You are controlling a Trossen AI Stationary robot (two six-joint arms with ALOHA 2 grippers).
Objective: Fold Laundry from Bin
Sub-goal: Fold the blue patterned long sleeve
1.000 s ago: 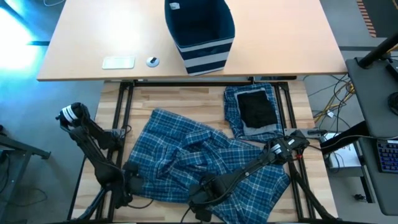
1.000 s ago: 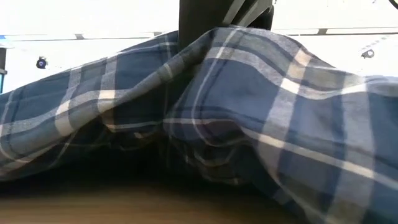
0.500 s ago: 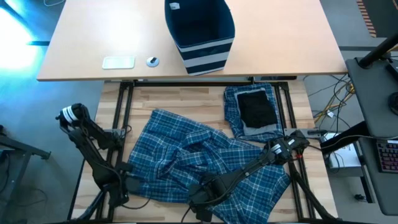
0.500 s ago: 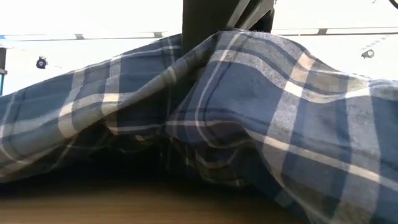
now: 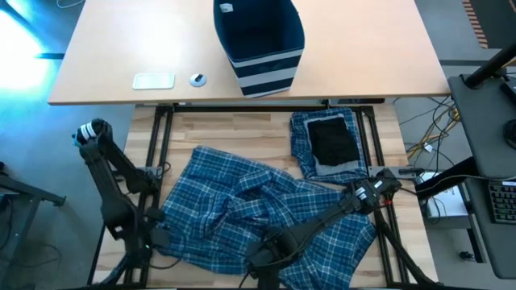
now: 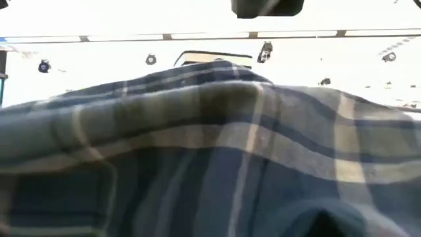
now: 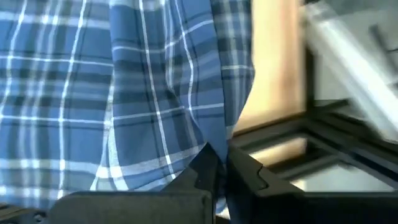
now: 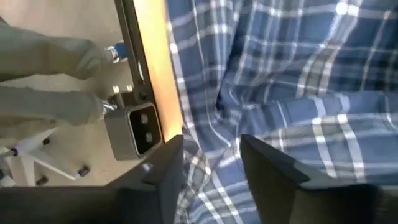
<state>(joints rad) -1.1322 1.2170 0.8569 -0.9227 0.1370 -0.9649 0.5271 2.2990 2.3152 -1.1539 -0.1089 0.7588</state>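
Plaid garment (image 5: 266,213): spread rumpled over the slatted wooden table (image 5: 234,133), covering most of its near half; large blue-and-white check; the near edge fills the low view (image 6: 210,151).
Folded stack (image 5: 326,145): placed at the far right of the same table, just beside the spread garment; a small black piece (image 5: 333,141) is seen lying on top of folded plaid cloth, with a pale grey layer visible at the near edge.
Bin (image 5: 258,44): stood upright on the tan desk (image 5: 121,48) beyond the slatted table, well apart from the laundry; navy, with pale stripes round the lower half; the inside looks dark and nothing can be made out in it.
Left gripper (image 7: 217,171): positioned at the near left edge of the plaid garment; fingers pressed together above the hem of the cloth, as seen in the left wrist view.
Right gripper (image 8: 211,158): positioned at the near edge of the garment, towards the middle; fingers (image 8: 270,162) parted, with plaid cloth seen between and beneath them; no hold on the cloth can be made out.
Desk items: a flat pale object (image 5: 153,80) and a small round object (image 5: 198,79) are noted left of the bin.
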